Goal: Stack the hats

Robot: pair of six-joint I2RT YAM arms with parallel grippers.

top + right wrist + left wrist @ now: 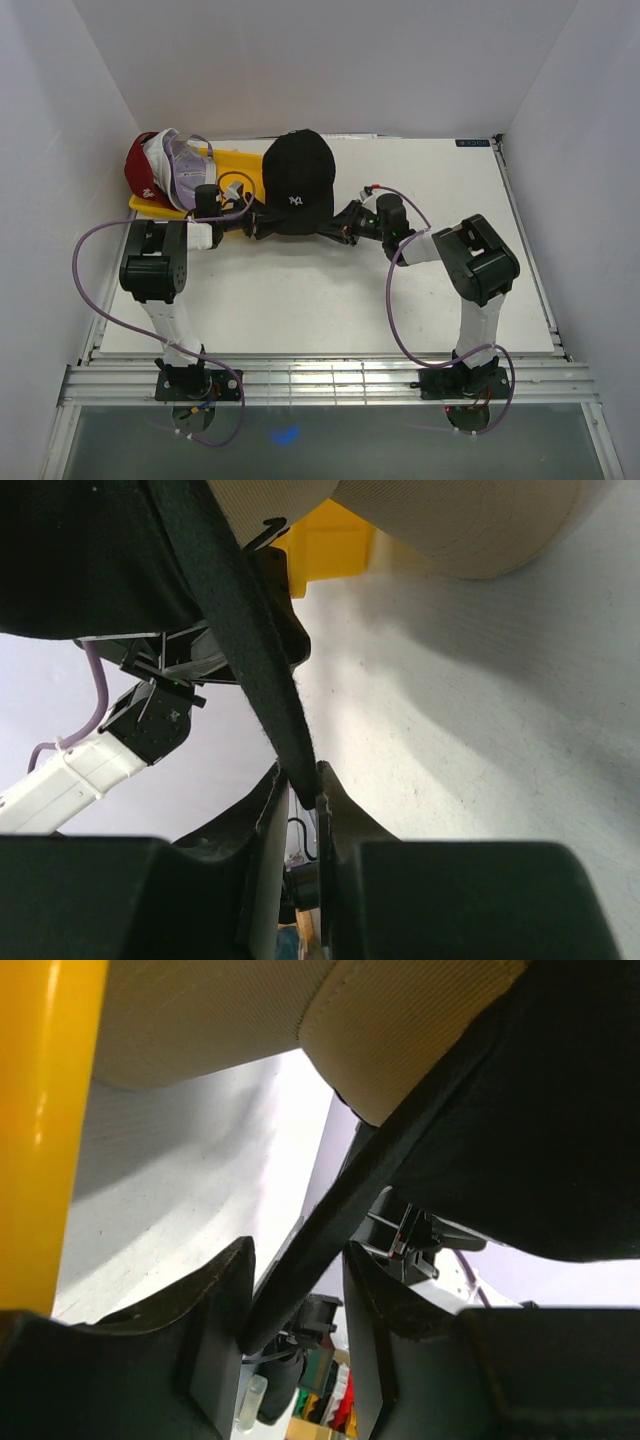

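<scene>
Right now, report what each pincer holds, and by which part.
Right pincer grips the black fabric baseball cap by its edge. Left pincer, open around that edge, holds nothing.

Top external: fixed high behind the arm bases, looking down and forward over the whole table (400,300), well away from the work.
Left wrist: low at the left, facing right past the left gripper (298,1255), close under the black cap (540,1110).
Right wrist: low at the right, facing left past the right gripper (303,780), equally close.
Shared: all three show the black cap; both wrist views also catch the beige cap (200,1020) and the yellow tray (40,1110).
</scene>
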